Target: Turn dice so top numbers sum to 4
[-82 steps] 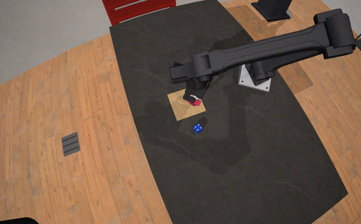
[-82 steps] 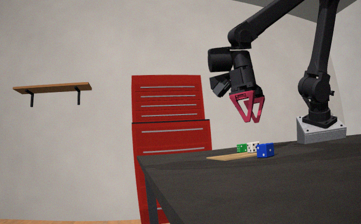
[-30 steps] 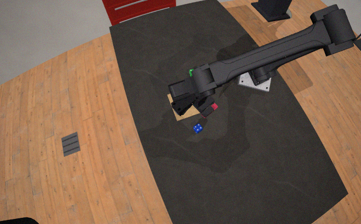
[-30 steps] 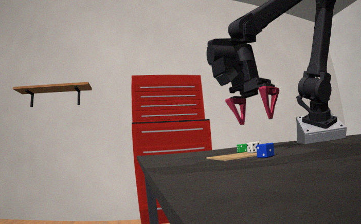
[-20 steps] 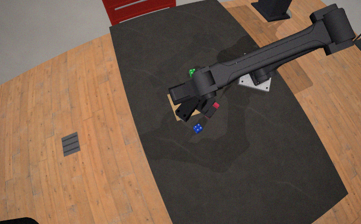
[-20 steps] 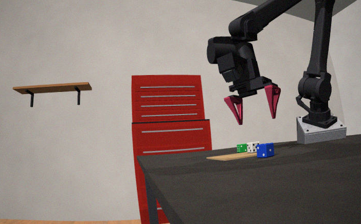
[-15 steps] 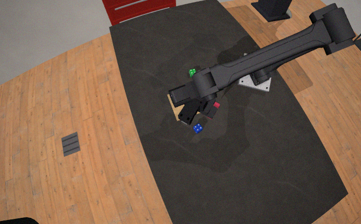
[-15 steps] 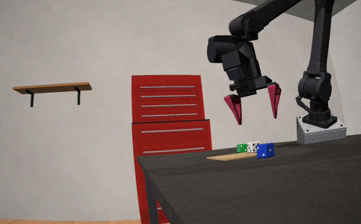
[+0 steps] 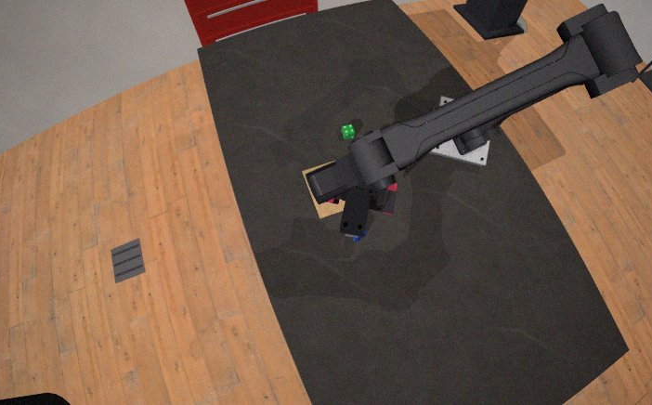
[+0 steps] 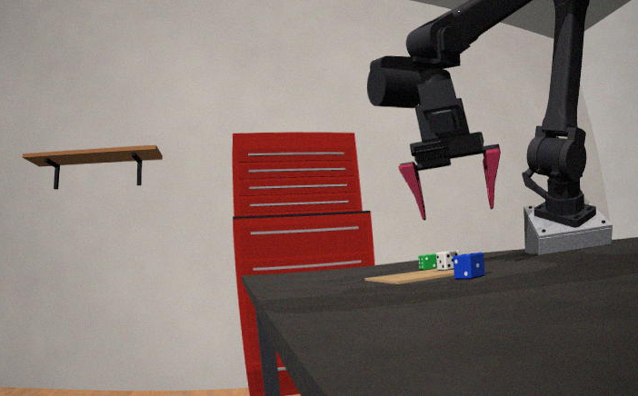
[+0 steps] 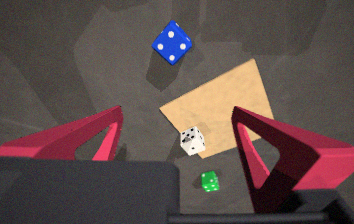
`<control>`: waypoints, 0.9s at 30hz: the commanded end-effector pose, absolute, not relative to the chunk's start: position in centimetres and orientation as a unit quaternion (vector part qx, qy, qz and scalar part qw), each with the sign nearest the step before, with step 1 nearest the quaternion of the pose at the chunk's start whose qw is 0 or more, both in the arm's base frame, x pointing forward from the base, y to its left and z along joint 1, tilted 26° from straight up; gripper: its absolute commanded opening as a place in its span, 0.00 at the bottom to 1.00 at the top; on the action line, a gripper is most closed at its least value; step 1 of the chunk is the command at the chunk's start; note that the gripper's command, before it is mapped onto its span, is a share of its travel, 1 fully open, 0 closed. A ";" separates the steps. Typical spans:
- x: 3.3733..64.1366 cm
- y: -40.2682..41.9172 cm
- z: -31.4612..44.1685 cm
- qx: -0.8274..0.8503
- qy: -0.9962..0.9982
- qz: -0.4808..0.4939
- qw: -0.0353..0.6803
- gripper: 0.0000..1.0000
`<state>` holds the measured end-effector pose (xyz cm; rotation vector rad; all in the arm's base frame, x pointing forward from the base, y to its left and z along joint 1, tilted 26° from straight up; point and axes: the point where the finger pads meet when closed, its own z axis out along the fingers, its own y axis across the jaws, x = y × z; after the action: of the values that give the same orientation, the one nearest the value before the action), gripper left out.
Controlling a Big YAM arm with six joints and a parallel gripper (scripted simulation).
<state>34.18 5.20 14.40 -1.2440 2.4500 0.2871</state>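
Observation:
The tan mat lies flat on the dark table. The white die sits at one edge of the mat; whether it is fully on is unclear. It shows one pip upward and is hidden in the top view. The blue die stands off the mat, four pips up. The green die stands off the mat beyond the white die; its top appears to show four pips. My gripper is open and empty, high above the dice.
The dark table carries the arm's pale base plate. A red drawer cabinet stands beyond the table edge. A wooden shelf hangs on the wall.

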 end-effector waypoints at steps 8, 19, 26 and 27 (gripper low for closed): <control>36.9 6.3 19.1 -0.566 0.786 0.042 0.247 1.00; 37.0 7.3 19.5 -0.651 0.716 0.015 0.252 1.00; 36.9 7.9 19.7 -0.693 0.675 0.002 0.252 1.00; 36.9 7.9 19.7 -0.693 0.675 0.002 0.252 1.00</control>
<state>34.65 7.66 15.46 -1.8666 1.9671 0.1236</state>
